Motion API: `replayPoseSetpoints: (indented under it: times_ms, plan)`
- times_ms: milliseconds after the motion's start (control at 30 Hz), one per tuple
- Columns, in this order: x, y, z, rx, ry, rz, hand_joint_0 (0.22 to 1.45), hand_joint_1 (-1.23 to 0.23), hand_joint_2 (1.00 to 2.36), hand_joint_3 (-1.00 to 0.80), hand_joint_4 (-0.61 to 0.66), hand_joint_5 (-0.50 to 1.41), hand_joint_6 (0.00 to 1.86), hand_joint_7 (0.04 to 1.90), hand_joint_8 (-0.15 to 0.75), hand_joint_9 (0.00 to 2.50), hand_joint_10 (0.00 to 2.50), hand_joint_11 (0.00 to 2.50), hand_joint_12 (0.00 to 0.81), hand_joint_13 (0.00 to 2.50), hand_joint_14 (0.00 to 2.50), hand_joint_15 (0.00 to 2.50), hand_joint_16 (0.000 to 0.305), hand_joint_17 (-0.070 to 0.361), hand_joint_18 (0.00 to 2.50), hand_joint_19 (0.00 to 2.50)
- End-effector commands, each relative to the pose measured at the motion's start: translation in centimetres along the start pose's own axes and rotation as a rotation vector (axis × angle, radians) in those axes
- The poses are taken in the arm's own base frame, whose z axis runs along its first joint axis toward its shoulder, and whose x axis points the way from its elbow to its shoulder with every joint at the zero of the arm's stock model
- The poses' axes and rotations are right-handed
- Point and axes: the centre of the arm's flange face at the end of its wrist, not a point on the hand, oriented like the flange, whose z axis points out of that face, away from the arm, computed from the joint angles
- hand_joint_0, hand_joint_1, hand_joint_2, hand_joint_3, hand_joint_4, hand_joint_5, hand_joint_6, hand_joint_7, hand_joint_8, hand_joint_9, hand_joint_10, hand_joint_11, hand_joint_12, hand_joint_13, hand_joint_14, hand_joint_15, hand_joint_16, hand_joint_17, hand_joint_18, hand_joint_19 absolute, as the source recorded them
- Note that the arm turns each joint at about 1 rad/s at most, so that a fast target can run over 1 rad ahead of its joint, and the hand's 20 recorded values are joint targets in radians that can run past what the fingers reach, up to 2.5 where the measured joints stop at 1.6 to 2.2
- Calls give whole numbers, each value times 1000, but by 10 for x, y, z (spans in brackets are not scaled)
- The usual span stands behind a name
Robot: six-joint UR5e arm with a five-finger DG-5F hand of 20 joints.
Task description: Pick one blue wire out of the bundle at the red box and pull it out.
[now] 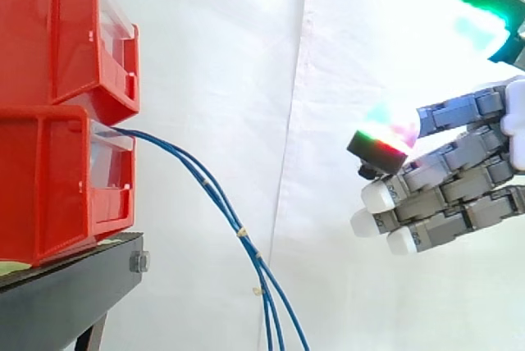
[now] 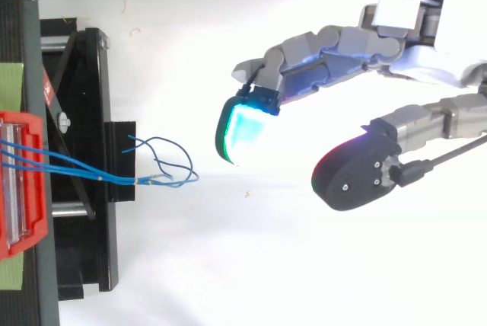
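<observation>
Several thin blue wires (image 1: pixel 215 195) come out of the lower of two stacked red bins (image 1: pixel 61 179) and droop down to the right in a bundle. From above, the blue wires (image 2: pixel 84 171) run right from the red bin (image 2: pixel 19 181) and end in loose loops (image 2: pixel 171 160). My hand (image 1: pixel 459 187) hovers well to the right of the wires, fingers partly curled, holding nothing. In the top view the hand (image 2: pixel 358 44) has its glowing fingertip (image 2: pixel 243 134) a short way right of the wire loops, not touching them.
The bins rest on a black stand (image 1: pixel 74 281) at the left. A white curtain backs the scene. Open space lies between the wires and my hand.
</observation>
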Motion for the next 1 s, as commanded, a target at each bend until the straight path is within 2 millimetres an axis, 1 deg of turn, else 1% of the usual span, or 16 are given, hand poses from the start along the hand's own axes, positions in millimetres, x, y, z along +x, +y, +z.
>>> replayPoseSetpoints:
  times_ms: [0,67,133,167,200,333,367,400,433,467,533,567,600,667,733,967]
  plan:
    - [1,-3,4,-20,-4,-10,522,-572,1007,-401,417,-130,503,966,407,691,5,201,443,294,1,72,59,132,300,146]
    - [1,-7,5,-18,-11,-30,525,-574,1008,-398,421,-128,503,969,408,700,5,208,442,295,2,67,58,131,300,140]
    - [2,-33,9,19,-23,-44,527,-573,1008,-398,422,-126,503,962,407,704,5,198,440,298,2,63,58,130,306,146]
    - [2,-38,10,21,-26,-43,527,-574,1008,-397,423,-126,503,963,408,706,5,199,439,300,0,64,57,129,307,139]
    - [3,-47,13,24,-30,-38,528,-573,1008,-399,424,-126,503,967,408,713,5,201,440,301,2,60,57,129,309,140]
    - [7,-65,23,-19,-52,-16,531,-576,1008,-397,431,-123,503,967,407,732,5,205,438,311,2,62,57,128,313,134]
    - [6,-72,26,-32,-69,-11,531,-576,1008,-396,430,-123,503,962,407,734,5,206,438,314,0,59,57,128,316,134]
    - [5,-73,27,-38,-78,-8,533,-578,1008,-399,433,-123,503,972,405,735,5,204,435,322,2,60,57,127,320,127]
    - [5,-80,29,-38,-91,-7,534,-578,1008,-400,429,-123,503,969,404,736,5,205,435,323,0,58,57,127,321,126]
    - [5,-80,29,-38,-91,-7,533,-577,1008,-398,434,-122,503,970,404,741,5,207,435,326,2,55,56,127,321,130]
    - [6,-87,31,-39,-103,-9,533,-578,1008,-397,431,-122,503,968,406,744,5,205,436,329,2,59,56,127,325,133]
    - [7,-96,31,-30,-105,-12,534,-578,1008,-397,429,-122,503,970,404,746,5,205,436,333,2,59,56,127,326,132]
    - [12,-115,33,-23,-121,-11,534,-578,1008,-399,427,-122,503,967,404,747,8,205,436,334,2,60,56,127,329,138]
    - [12,-117,36,-40,-129,-6,534,-579,1008,-398,428,-121,503,969,406,752,6,214,436,337,0,58,56,126,333,137]
    - [14,-115,38,-58,-133,-2,534,-579,1009,-396,430,-121,503,970,406,754,6,203,436,338,0,58,56,126,341,140]
    - [16,-112,40,-74,-143,-74,534,-578,1007,-400,425,-120,503,968,403,757,6,210,436,341,3,58,56,126,345,137]
